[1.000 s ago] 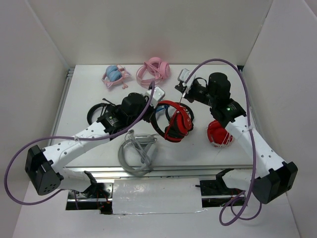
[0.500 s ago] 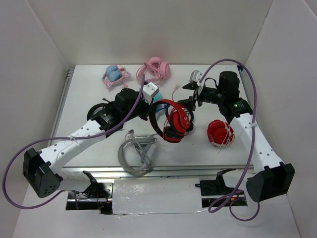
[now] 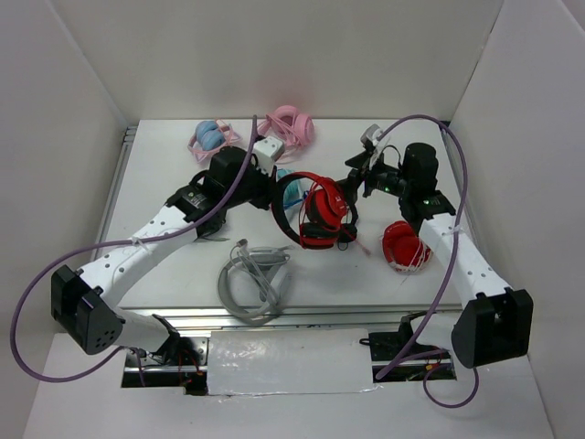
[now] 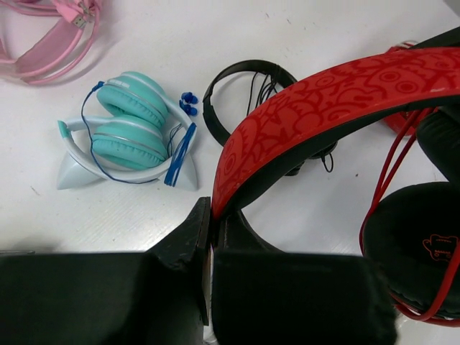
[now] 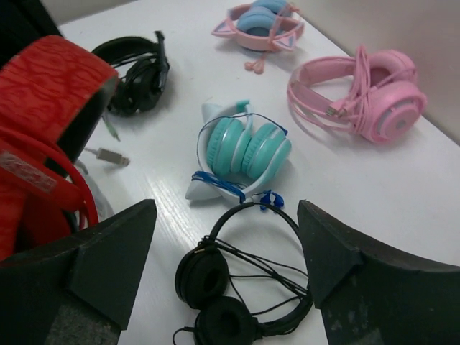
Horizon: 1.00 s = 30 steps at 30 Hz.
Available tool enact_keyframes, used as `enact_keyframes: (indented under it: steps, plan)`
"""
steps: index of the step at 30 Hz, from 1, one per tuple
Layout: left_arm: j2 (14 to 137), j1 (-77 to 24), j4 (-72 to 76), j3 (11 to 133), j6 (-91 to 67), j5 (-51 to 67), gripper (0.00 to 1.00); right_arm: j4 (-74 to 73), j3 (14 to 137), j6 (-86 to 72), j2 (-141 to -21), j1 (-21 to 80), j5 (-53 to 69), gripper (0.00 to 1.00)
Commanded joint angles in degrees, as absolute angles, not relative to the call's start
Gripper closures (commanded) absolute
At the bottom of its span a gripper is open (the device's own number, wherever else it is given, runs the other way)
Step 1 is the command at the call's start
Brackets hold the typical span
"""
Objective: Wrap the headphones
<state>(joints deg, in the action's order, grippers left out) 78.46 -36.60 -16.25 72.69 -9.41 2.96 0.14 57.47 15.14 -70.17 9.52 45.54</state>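
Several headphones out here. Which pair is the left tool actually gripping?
The large red headphones, their patterned red-and-black headband clamped in the left tool. The teal pair, pink pair and small black pair lie ungripped.

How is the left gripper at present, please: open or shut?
Shut on the headphones: in the left wrist view, the left gripper pinches their red headband.

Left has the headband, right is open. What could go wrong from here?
1. The left gripper pinches only the edge of the headband of the headphones; they may swing or slip out.
2. The open right gripper hovers over the black headphones; reaching down for the red cable might grab that pair instead.
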Motion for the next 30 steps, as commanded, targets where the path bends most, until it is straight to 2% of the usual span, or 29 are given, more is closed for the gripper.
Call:
enact_keyframes:
  steps: [1, 4, 11, 13, 17, 26, 30]
  plan:
    - [78.31, -36.21, -14.15, 77.52, -13.36, 5.01, 1.0, 11.5, 55.29, 6.17, -67.33, 8.97, 38.51, 0.12]
    - [78.57, -36.21, -14.85, 78.57, -13.45, 4.48, 1.0, 14.4, 53.01, 4.93, -66.01, 8.35, 37.88, 0.08]
    - [78.84, -36.12, -16.52, 81.99, -13.62, 3.6, 1.0, 15.03, 52.56, 3.96, -65.3, 7.65, 35.95, 0.07]
    - [79.19, -36.04, -17.22, 83.31, -13.54, 3.25, 1.0, 15.64, 52.91, 3.35, -65.48, 7.47, 35.78, 0.0]
    - [79.98, -35.86, -18.54, 86.39, -13.8, 1.85, 1.0, 14.24, 53.62, 2.99, -65.04, 7.03, 32.87, 0.0]
    - [81.82, -35.42, -21.35, 91.67, -14.15, 1.85, 1.0, 17.22, 45.54, 1.68, -61.35, 6.5, 39.37, 0.0]
    - [82.53, -35.42, -22.84, 93.51, -13.89, 1.84, 1.0, 25.56, 39.47, 0.09, -60.12, 7.56, 41.3, 0.0]
